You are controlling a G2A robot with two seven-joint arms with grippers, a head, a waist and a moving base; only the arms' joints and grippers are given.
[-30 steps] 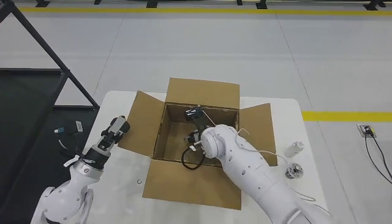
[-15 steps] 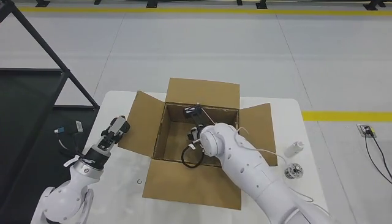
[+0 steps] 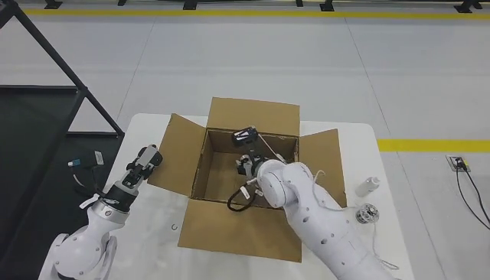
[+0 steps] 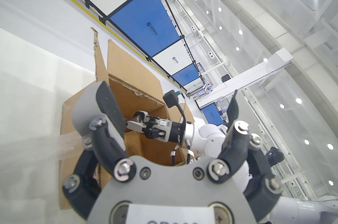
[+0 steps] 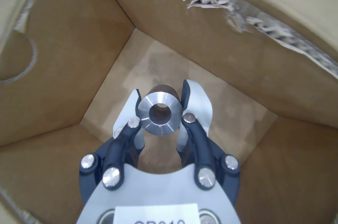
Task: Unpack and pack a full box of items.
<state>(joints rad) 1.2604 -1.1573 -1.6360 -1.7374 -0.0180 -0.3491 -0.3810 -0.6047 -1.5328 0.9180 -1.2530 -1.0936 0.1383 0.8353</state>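
The white table [image 3: 161, 249] held a big cardboard box [image 3: 253, 115] with all four flaps open. The box walls stood all around the right gripper [image 5: 161, 91], which was down inside, with the bare box floor below it. Its two fingers were squeezed onto a short steel cylinder [image 5: 160, 114] with a hole through its middle, one finger on each side. The left gripper [image 4: 169, 91] hung outside the box, just beside a side flap, fingers spread wide and holding nothing. A small white bottle [image 3: 370, 186] and a round metal part [image 3: 367, 216] sat on the table, well away from both hands. I thought the good way was to go straight up or down, stay off the torn cardboard edge, and squeeze firmly, since smooth steel could slip.
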